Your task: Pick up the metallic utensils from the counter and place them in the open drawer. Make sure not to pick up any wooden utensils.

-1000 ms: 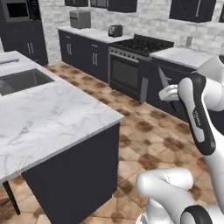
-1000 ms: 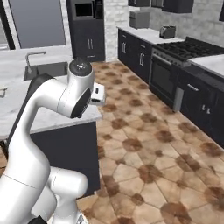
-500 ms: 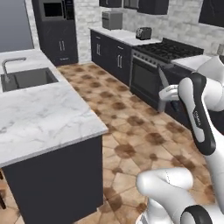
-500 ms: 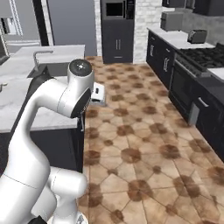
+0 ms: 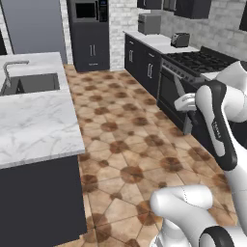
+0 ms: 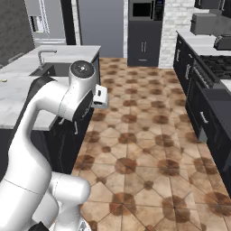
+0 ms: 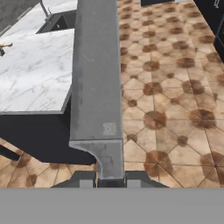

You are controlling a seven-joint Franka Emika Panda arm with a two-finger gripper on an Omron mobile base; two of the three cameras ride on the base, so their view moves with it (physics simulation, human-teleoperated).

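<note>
The gripper (image 7: 111,180) has its narrow jaws closed on the knife (image 7: 97,83). The blade points straight away from the hand, over the counter (image 7: 35,74) edge and floor.

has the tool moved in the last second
Yes, but only with the driving base: the tool, shut on the knife, keeps its spot in frame while the toaster slides right toward it.

My arm is standing folded, elbow raised; my gripper (image 7: 111,178) is pinching narrowly on the knife (image 7: 97,83), blade pointing ahead.
</note>
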